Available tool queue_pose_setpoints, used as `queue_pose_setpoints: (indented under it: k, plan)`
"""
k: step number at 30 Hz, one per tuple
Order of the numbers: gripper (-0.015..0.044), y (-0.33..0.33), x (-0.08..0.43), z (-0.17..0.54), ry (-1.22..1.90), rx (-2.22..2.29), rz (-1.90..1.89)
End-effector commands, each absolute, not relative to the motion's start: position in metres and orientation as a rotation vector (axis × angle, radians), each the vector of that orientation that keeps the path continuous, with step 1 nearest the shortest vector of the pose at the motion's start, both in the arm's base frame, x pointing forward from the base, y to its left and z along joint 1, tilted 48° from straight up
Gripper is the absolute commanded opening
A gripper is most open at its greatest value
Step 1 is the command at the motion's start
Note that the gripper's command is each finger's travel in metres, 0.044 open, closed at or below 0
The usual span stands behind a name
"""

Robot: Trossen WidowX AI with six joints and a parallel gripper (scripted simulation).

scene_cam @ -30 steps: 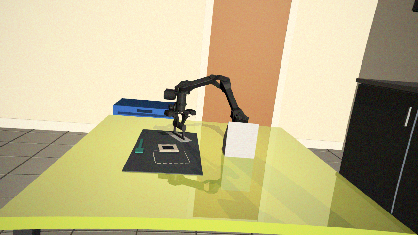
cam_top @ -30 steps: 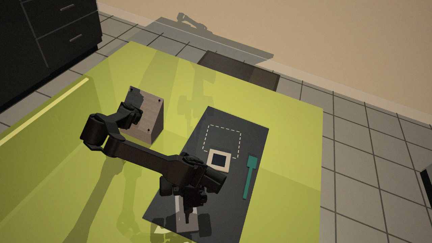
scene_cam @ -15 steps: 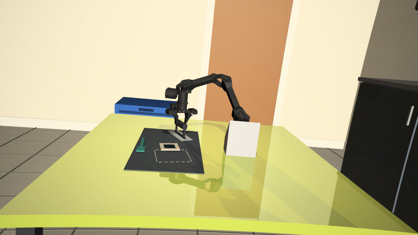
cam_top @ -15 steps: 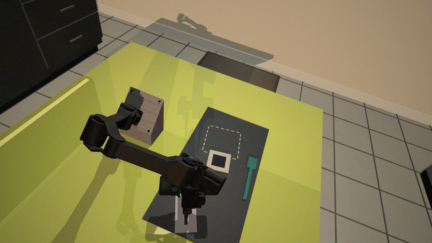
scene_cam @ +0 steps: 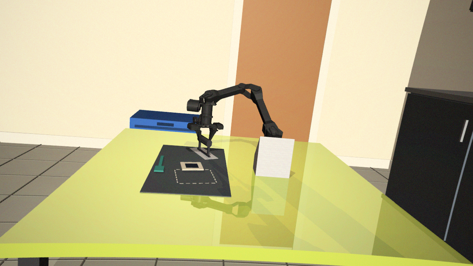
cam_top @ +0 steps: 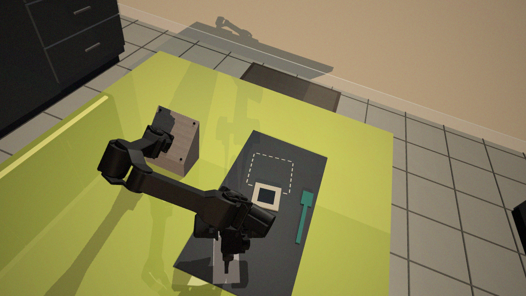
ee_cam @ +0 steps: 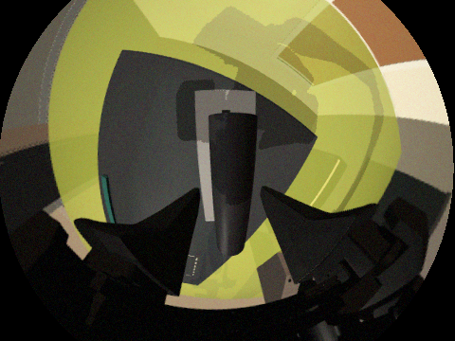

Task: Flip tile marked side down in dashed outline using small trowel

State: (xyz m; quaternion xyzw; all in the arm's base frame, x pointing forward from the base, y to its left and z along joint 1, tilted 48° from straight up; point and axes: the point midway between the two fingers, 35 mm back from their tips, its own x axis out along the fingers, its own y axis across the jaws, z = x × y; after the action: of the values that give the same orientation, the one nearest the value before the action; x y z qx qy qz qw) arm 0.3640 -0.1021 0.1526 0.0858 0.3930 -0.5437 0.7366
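Observation:
The trowel (cam_top: 233,278) (scene_cam: 213,157) (ee_cam: 232,156) has a flat grey blade lying on the dark mat (cam_top: 312,162) (scene_cam: 155,185) and a raised black round handle. My gripper (scene_cam: 204,138) (ee_cam: 230,191) points down over it. Its fingers are open, one on each side of the handle, with gaps visible in the wrist view. The tile (cam_top: 266,196) (scene_cam: 191,165) has a cream border and dark square mark facing up. It lies flat at the near edge of the dashed outline (cam_top: 291,172) (scene_cam: 196,183), mostly outside it. The arm hides part of the trowel in the top view.
A green paddle-shaped tool (cam_top: 307,198) (scene_cam: 159,168) (ee_cam: 108,199) lies along the mat's side, beyond the tile from the arm's base. A wooden block (cam_top: 180,136) with a sloped side (scene_cam: 275,157) stands on the yellow table (cam_top: 353,176) (scene_cam: 115,215) by the arm's base.

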Motion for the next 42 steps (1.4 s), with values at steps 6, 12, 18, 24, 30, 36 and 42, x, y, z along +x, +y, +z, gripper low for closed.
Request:
queue_pose_setpoints:
  k: [6, 12, 18, 24, 30, 36, 42]
  plan:
    - [0.0270, -0.069, 0.360, 0.182, 0.840, 0.224, -1.211]
    - [0.0296, -0.069, 0.361, 0.181, 0.843, 0.222, -1.200]
    - [0.0300, -0.060, 0.359, 0.188, 0.846, 0.226, -1.198]
    - [0.0300, -0.072, 0.349, 0.175, 0.910, 0.341, -1.108]
    - [0.0300, -0.083, 0.340, 0.165, 0.939, 0.448, -0.972]
    - [0.0300, -0.090, 0.334, 0.158, 0.922, 0.521, -0.814]
    - [0.0300, -0.096, 0.328, 0.157, 0.861, 0.551, -0.648]
